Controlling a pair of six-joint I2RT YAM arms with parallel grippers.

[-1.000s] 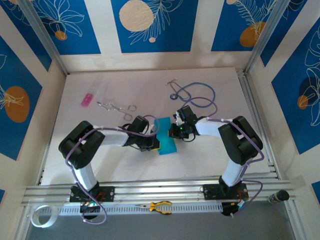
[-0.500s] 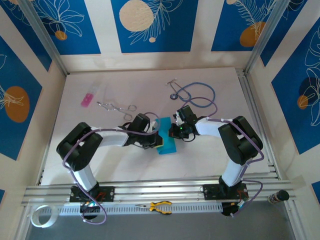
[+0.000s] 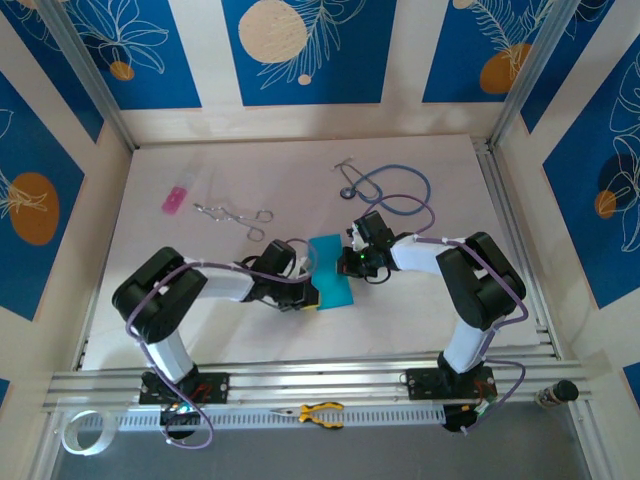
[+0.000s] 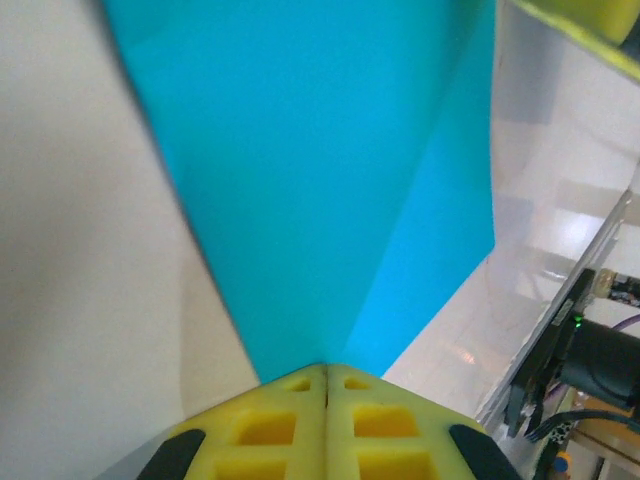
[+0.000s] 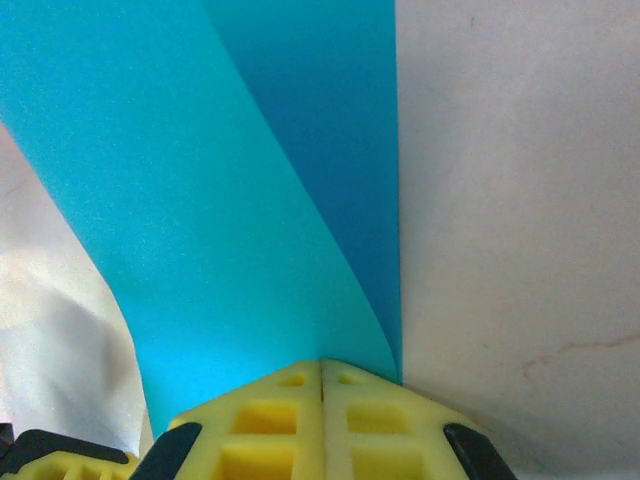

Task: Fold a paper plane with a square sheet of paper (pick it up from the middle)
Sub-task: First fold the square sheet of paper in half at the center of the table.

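The left gripper (image 4: 325,370) is pinching the paper (image 4: 320,180). Its yellow pads are pressing flat together, and the cyan sheet is fanning out from their seam toward the top of the left wrist view. A crease is running up from the pads and splitting the paper into a brighter and a darker face, so the sheet is probably already folded at least once.

The right gripper (image 5: 322,362) is clamping the paper in the same way. In the right wrist view the sheet is rising from the closed pads and curling over, with a shaded layer showing on its right side against the pale table (image 5: 520,200).

From above, the two grippers are meeting the paper from opposite sides at the centre of the frame. The left one is gripping its lower left edge and the right one its upper right edge. The paper is sitting between them as a narrow upright strip, low over the table.

Holding opposite edges is likely letting one arm anchor the sheet while the other carries a flap across, so the layers line up without slipping.

A stethoscope (image 3: 395,190) is lying just beyond the right gripper, toward the upper right. Metal forceps (image 3: 235,213) and a pink rectangle (image 3: 174,199) are resting apart at the upper left.
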